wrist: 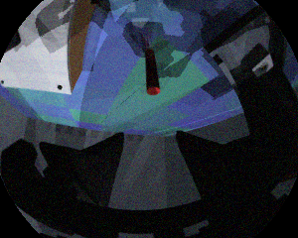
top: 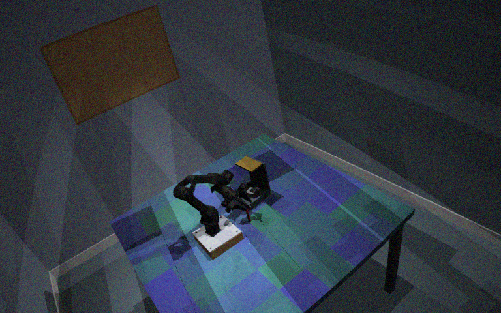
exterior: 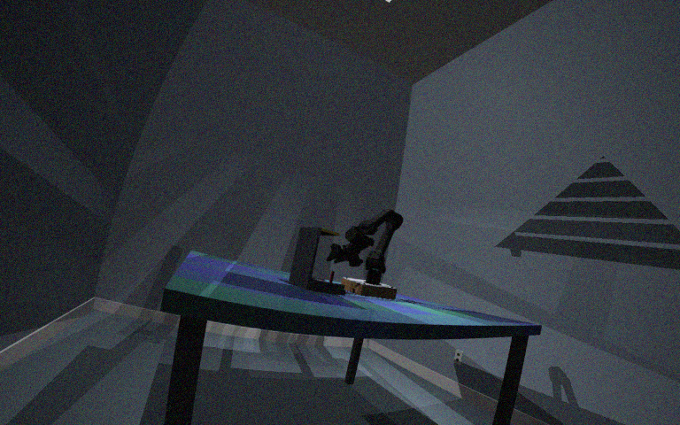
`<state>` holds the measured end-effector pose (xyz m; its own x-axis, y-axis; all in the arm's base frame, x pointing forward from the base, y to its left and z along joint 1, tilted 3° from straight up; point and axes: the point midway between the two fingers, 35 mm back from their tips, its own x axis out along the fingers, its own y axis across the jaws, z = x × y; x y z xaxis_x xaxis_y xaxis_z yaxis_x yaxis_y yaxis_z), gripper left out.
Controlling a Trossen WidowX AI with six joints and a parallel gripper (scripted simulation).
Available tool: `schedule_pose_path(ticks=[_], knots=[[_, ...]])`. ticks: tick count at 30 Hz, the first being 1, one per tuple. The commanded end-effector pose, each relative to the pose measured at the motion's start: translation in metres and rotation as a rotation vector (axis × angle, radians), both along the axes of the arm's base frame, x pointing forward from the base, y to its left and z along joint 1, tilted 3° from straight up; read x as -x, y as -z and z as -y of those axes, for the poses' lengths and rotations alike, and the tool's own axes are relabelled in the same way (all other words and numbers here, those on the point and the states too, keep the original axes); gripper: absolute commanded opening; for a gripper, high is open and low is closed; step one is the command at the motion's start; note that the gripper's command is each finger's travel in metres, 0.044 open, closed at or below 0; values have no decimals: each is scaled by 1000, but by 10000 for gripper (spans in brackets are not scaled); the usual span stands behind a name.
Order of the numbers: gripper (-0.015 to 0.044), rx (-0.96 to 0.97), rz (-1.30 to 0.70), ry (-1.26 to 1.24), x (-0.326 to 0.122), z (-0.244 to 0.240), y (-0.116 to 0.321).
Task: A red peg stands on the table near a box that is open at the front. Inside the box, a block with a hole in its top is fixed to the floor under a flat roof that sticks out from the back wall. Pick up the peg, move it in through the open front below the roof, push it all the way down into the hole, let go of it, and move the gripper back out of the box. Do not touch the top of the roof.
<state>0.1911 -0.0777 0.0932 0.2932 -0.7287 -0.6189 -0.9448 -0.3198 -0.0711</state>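
The red peg [top: 248,215] [exterior: 331,276] [wrist: 152,74] stands upright on the table, in front of the box. My gripper [top: 248,199] [exterior: 329,253] [wrist: 150,135] is open and empty, with its fingers part way apart. It is above the peg and tilted; in the wrist view the peg shows beyond the gap between the fingertips. The box [top: 260,180] [exterior: 304,258] has a dark back wall and a yellow roof [top: 250,163] [exterior: 328,231]. The pale block [top: 252,190] [wrist: 263,64] with its hole is on the box floor, partly hidden by the gripper in the top view.
The arm's white base plate [top: 224,237] [wrist: 35,64] lies close to the peg, on a wooden block. The box is on the peg's other side, its low floor edge close to the gripper. The patchwork table [top: 303,232] [exterior: 259,295] carries everything.
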Motion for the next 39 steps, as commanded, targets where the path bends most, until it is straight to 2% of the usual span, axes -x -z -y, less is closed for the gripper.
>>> schedule_pose_path(ticks=[1,14,39], knots=[[220,-1,-9,-3,-3,1,1],[220,-1,-9,-3,-3,0,4],[220,-1,-9,-3,-9,-2,45]])
